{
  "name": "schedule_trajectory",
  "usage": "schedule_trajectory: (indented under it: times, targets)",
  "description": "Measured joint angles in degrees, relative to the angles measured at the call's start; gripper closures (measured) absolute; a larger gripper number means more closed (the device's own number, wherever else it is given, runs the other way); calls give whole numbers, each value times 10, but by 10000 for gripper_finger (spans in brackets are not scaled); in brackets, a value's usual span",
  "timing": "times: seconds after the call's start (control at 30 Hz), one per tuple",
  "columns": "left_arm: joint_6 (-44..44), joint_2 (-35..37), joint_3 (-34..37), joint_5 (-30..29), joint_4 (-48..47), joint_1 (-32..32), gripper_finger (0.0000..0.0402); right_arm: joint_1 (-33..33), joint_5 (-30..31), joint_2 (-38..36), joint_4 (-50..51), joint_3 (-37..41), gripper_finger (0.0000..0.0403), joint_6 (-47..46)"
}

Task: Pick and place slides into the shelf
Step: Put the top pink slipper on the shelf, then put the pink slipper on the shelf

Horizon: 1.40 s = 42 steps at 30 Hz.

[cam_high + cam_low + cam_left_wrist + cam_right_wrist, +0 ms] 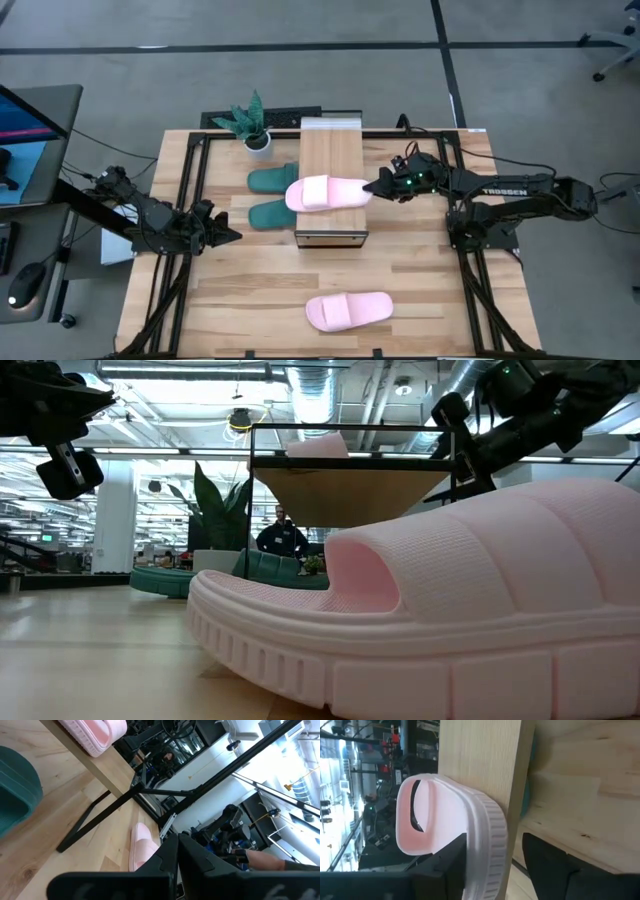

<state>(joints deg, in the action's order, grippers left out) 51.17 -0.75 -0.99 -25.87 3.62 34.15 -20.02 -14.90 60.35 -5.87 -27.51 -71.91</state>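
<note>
One pink slide (325, 192) lies sole-down across the shelf's plank top (330, 150), its toe past the shelf's left edge. My right gripper (375, 187) stands open at that slide's heel (485, 850), one finger over the footbed and one below the sole. A second pink slide (348, 310) rests on its sole near the table's front edge. Two green slides (278, 196) sit on the table to the left of the shelf. My left gripper (225, 235) hangs shut at the table's left, holding nothing. My right gripper comes level from the table's right at the heel end (485, 850) of the slide on the shelf. The lower finger (555, 865) stands clear of the sole. Whether the upper finger (445, 865) touches the footbed I cannot tell. The slide rests on the plank.
A potted plant (255, 125) stands at the table's far edge, left of the shelf. A dark frame (190, 180) runs along both sides of the table. Bare wood lies between the shelf and the front slide. A person (282, 535) sits in the room beyond.
</note>
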Motion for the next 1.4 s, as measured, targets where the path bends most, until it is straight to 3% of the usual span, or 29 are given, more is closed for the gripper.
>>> schedule_trajectory:
  times: [0.4,0.9,1.23,1.4]
  targets:
    - [0,0,0,0,0,0,401,-35,-63,0,5,0,177,25]
    - [0,0,0,0,0,0,401,-102,-170,-19,24,0,173,83]
    - [-6,0,0,0,0,0,401,-156,-244,-127,16,0,173,96]
    - [-7,0,0,0,0,0,401,-123,-260,-223,-13,0,173,94]
